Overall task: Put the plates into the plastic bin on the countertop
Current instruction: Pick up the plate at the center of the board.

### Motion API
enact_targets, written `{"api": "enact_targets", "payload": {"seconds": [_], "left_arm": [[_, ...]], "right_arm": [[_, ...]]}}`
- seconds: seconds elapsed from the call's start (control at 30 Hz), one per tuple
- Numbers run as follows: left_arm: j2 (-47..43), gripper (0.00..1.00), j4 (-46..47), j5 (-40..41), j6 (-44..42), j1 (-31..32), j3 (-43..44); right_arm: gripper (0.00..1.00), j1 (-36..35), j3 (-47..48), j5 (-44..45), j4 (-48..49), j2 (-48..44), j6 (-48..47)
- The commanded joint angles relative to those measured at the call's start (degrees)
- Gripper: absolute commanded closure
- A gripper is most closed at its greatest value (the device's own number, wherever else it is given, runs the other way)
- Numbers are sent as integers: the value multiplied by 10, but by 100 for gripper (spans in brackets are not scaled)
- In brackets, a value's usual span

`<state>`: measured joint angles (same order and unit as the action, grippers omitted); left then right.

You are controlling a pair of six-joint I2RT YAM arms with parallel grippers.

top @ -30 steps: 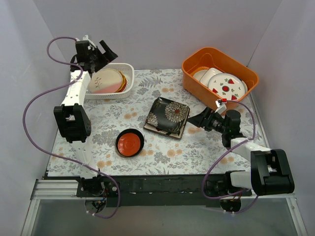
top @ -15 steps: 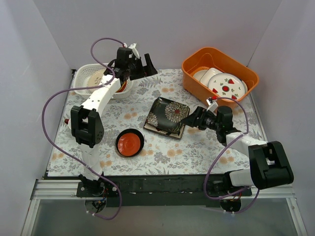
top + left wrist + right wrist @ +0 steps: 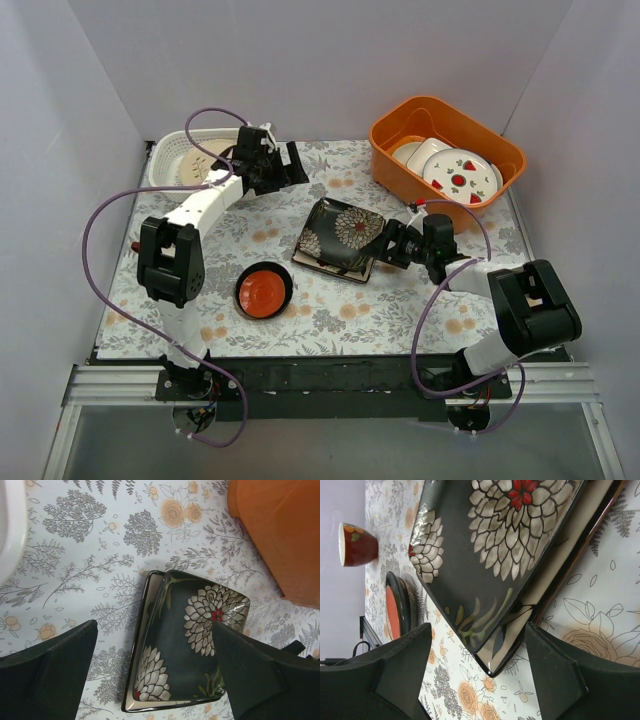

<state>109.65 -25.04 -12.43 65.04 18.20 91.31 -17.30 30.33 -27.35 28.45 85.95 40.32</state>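
– Starting with the biggest thing, what's there?
– The fern-printed surface [image 3: 330, 305]. At its far right corner stands an orange tub [image 3: 392, 130] holding white plates with strawberry marks [image 3: 460, 178].
– And the plastic bin?
– The plastic bin [image 3: 172, 148] is at the far left corner. A pale plate [image 3: 192, 160] lies in it, partly hidden by the left arm.
– Which plates are outside it?
– A dark floral square plate [image 3: 340, 235] sits mid-surface on top of a second square one. Nearer the arm bases and to the left, close to the square plates, is a small red dish [image 3: 264, 291].
– The left fingers?
– The left fingers [image 3: 55, 670] are spread wide and empty, up in the air just beside the bin. Their camera looks down on the floral plate.
– The right fingers?
– The right fingers [image 3: 555, 675] are low at the plate's right corner. They are parted, one on each side of that corner, and not clamped on it. I can't tell whether either one touches the rim.
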Motion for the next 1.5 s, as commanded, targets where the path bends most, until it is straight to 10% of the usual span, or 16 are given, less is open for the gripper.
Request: {"api": "enact_targets", "payload": {"seconds": [0.0, 0.87, 1.2, 1.47], "left_arm": [[2, 4, -13, -6, -4, 25, 37], [82, 5, -62, -12, -31, 63, 84], [80, 5, -67, -15, -39, 63, 89], [75, 5, -67, -28, -40, 63, 88]], "right_arm": [[22, -13, 24, 6, 28, 19, 13], [44, -59, 12, 97, 100, 94, 70], [97, -60, -8, 122, 107, 88, 72], [99, -59, -15, 121, 116, 78, 73]]}}
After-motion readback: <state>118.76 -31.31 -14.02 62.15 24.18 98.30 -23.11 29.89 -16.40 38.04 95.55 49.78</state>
